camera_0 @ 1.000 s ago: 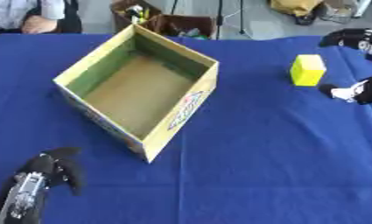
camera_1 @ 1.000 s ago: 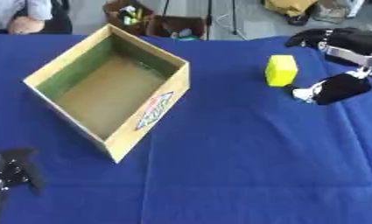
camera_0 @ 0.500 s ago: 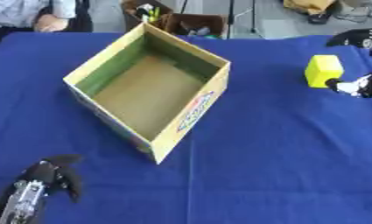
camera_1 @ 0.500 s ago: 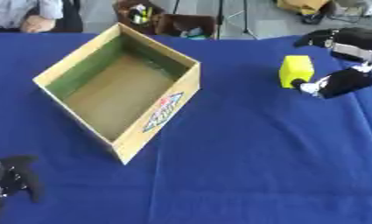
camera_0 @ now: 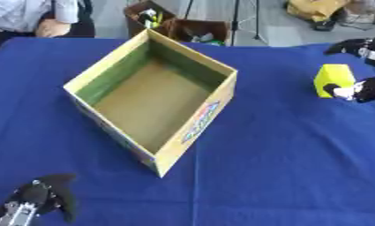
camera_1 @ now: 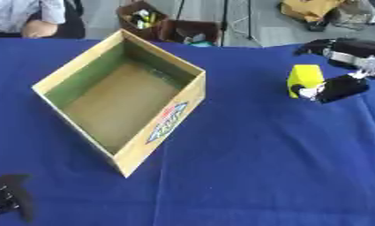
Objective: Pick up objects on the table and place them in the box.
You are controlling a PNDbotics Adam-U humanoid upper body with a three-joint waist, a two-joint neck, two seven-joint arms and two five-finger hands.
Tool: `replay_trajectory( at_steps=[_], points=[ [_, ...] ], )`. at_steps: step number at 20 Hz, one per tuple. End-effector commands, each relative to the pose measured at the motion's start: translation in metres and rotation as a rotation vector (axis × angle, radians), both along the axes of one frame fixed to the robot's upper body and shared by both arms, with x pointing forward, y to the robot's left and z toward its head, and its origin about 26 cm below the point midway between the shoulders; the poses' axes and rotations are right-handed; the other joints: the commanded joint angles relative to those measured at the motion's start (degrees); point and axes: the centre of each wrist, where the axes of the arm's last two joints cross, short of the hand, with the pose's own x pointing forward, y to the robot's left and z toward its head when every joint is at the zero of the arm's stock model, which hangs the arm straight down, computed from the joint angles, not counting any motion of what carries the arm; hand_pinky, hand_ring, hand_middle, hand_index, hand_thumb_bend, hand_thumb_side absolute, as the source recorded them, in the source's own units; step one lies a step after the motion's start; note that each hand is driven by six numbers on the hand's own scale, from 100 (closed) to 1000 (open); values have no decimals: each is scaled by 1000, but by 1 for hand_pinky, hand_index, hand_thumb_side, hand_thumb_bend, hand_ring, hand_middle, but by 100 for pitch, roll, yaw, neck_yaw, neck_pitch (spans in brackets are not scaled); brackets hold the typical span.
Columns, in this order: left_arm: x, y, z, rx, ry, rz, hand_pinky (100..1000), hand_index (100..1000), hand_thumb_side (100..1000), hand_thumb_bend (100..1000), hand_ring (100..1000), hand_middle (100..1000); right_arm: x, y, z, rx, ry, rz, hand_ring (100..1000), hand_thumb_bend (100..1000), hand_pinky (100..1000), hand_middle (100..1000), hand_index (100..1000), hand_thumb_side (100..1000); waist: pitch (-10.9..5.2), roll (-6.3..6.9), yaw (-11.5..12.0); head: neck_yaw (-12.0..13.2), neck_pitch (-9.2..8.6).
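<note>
Yellow block (camera_1: 305,79), small and upright, stands on the blue tablecloth (camera_1: 252,167) at the right side, well apart from the open cardboard box (camera_0: 155,97) with its green inner walls and brown floor, which sits empty to the left of centre. The black right hand (camera_1: 341,87) reaches in from the right edge with one fingertip (camera_1: 308,92) touching the block's lower front and another finger above and behind it, so it brackets the block without clasping it. The left hand (camera_0: 35,204) rests at the lower left corner, its fingers relaxed and holding nothing.
</note>
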Motion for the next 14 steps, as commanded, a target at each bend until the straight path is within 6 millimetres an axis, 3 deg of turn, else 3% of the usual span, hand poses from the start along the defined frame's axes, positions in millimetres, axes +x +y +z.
replay_trajectory(
  at_steps=[1, 9, 14],
  points=[
    [-2, 0, 5, 20, -26, -7, 351, 739, 1000, 100, 429, 436, -9, -9, 20, -36, -34, -38, 1000, 214, 919, 980, 1000, 500, -80, -12, 15, -47, -124],
    [-1, 0, 5, 23, -28, -6, 351, 739, 1000, 100, 429, 436, -11, -10, 23, -41, -33, -45, 1000, 214, 919, 980, 1000, 500, -55, -12, 23, -59, -140],
    [-1, -1, 4, 39, -30, -8, 353, 738, 1000, 100, 428, 437, -20, -24, 32, -31, -46, -96, 1000, 199, 923, 981, 1000, 488, 73, -62, 86, -123, -261]
  ],
)
